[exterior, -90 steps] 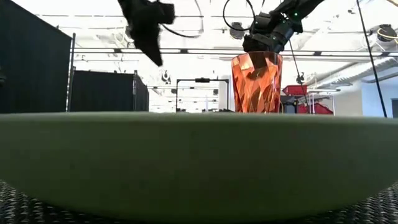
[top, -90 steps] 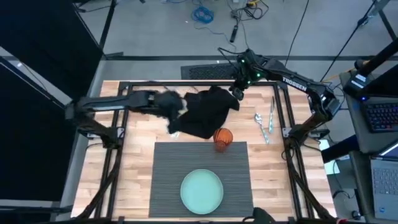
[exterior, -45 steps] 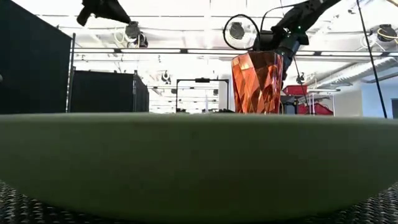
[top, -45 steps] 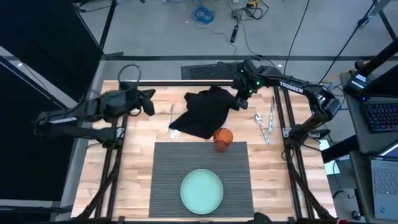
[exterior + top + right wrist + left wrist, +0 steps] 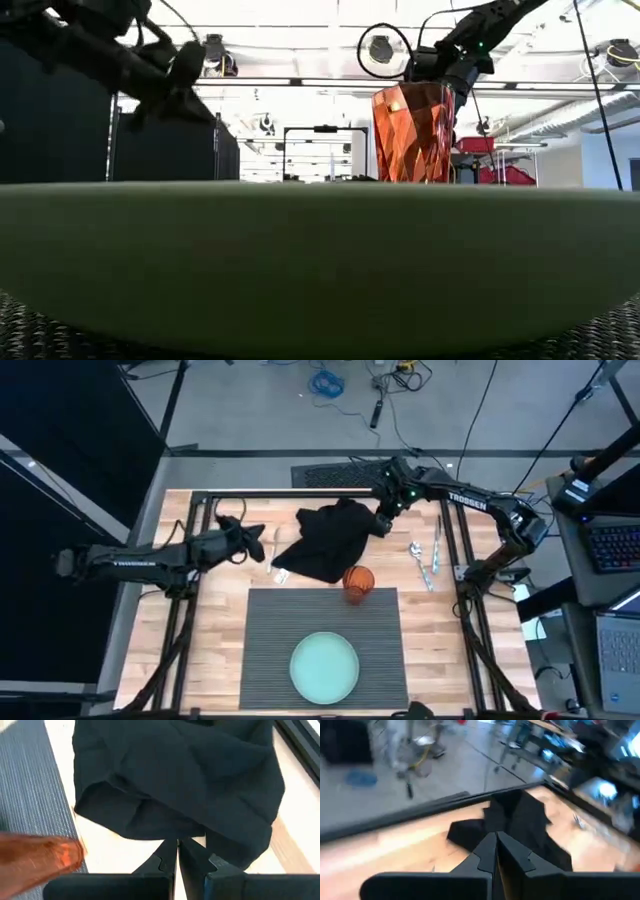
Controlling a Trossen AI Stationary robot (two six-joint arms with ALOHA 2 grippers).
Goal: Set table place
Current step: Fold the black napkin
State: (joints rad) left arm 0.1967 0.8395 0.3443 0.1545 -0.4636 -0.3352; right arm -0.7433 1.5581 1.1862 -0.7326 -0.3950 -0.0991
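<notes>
We see the left gripper [image 5: 258,543] with fingers pressed together, above bare tabletop [image 5: 220,630] beside the napkin [image 5: 330,540]. The right gripper [image 5: 380,525], likewise closed and empty, sits at the napkin's far edge. The placemat [image 5: 270,650] lies nearer the front, apart from both, bearing plate [image 5: 324,667] and cup [image 5: 358,582].
</notes>
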